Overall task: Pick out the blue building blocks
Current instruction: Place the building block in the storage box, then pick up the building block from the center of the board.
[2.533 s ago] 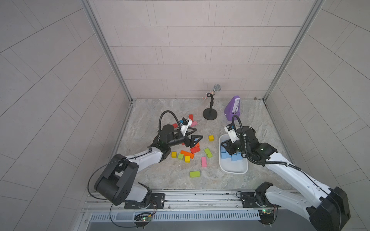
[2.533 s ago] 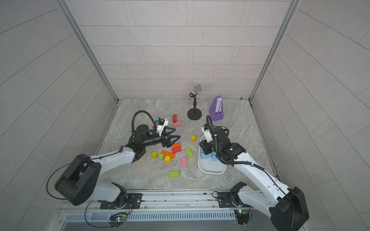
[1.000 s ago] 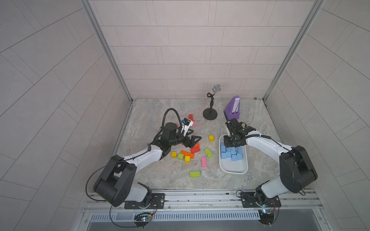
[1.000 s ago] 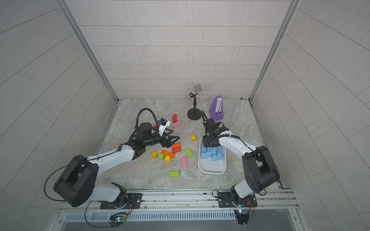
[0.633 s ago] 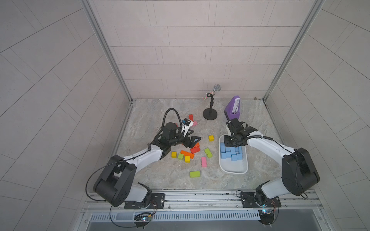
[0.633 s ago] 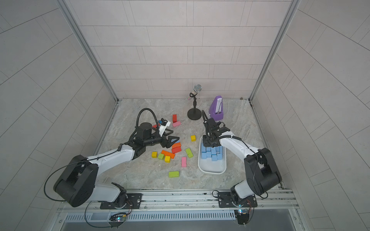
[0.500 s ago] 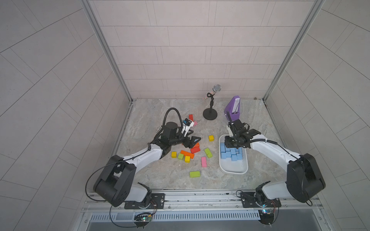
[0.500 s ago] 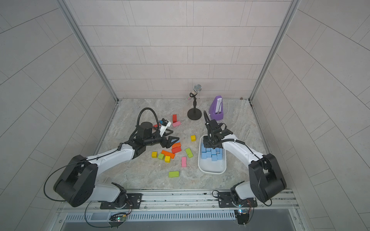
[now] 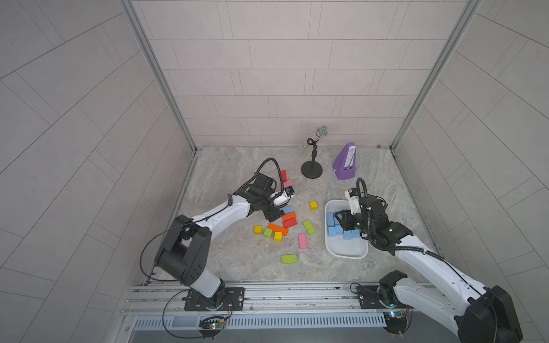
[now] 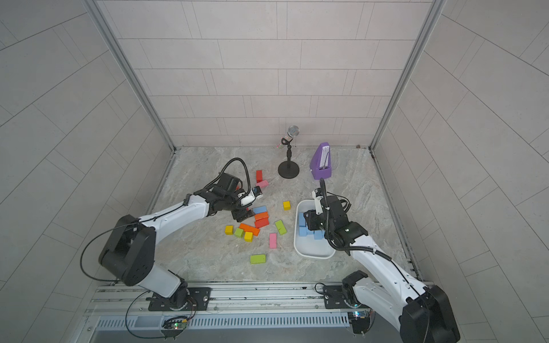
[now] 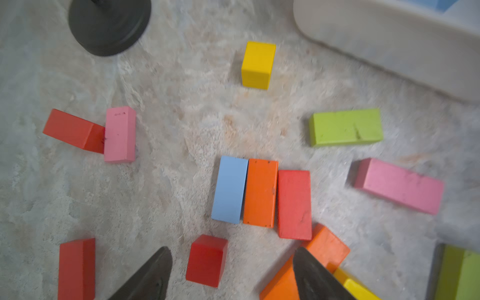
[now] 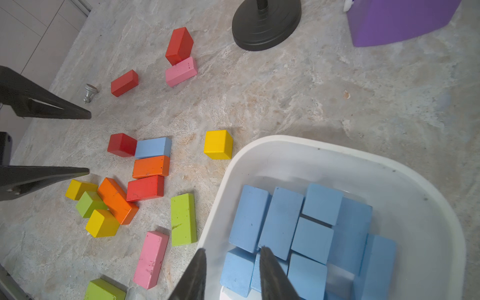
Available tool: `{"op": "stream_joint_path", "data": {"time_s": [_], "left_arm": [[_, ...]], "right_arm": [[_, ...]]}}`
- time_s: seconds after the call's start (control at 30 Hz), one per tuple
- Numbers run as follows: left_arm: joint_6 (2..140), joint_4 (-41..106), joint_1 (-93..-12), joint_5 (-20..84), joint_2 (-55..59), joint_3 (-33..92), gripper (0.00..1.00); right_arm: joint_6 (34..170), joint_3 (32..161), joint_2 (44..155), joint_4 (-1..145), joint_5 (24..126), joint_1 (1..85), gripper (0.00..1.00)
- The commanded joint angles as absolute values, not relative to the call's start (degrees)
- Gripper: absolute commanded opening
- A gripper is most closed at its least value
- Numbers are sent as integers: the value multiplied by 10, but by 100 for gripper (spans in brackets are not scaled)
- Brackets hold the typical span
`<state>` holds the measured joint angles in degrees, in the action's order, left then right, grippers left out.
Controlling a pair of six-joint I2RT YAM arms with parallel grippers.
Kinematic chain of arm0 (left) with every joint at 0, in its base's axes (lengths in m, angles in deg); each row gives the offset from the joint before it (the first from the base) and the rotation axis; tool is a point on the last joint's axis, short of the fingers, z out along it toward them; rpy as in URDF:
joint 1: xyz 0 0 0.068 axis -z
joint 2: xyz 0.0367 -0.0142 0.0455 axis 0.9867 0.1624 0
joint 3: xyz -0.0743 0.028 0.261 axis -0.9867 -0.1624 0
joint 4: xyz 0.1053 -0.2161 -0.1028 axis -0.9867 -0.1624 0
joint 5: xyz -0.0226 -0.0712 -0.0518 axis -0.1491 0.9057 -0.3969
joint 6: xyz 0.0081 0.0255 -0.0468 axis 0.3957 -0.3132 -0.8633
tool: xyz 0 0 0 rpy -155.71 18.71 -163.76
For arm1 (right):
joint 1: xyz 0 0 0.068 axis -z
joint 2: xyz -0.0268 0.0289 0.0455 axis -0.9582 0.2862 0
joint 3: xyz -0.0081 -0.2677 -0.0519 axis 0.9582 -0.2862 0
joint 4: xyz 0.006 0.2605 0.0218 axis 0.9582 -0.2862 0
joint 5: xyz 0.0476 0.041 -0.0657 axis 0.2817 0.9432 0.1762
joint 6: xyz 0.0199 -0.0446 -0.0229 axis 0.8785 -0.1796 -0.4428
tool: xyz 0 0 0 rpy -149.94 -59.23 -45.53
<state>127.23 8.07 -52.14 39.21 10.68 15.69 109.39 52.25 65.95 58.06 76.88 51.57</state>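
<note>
My left pincer (image 11: 232, 249), spread wide, hovers near one blue block (image 11: 230, 189) on the desk (image 11: 168, 104). My right pincer (image 12: 232, 248), slightly apart and empty, hangs over the other blue blocks (image 12: 280, 220) in the right-hand tray (image 12: 285, 141).

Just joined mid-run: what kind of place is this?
Probably a robot lab test booth, not a home. Tiled panel walls enclose a stone-look tabletop on three sides. The left arm and right arm are mounted on a metal rail at its front edge. Props like the purple metronome stand about.

Orange brick (image 11: 260, 193) tight beside blue brick (image 11: 229, 189)
</note>
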Motion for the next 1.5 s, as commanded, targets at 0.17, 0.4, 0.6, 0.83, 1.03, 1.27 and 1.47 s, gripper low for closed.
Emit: {"op": "stream_joint_path", "data": {"time_s": [0.17,0.4,0.6,0.83,1.03,1.27,1.47], "left_arm": [[1398,-58,-503,262,229,276,77],[1404,-76,-482,229,297,332,76],[1417,-88,-474,220,332,359,73],[1405,-125,-471,263,375,409,67],[1404,-162,-468,274,412,451,57],[1427,-175,-468,275,412,459,35],[1417,-165,-469,285,385,446,25]], "right_arm": [[1082,514,647,607,784,518,36],[1073,505,647,608,789,520,36],[1063,497,638,607,787,524,36],[1057,494,634,606,791,528,36],[1049,488,626,596,794,530,36],[1040,480,611,597,789,531,36],[1028,477,594,603,790,531,35]]}}
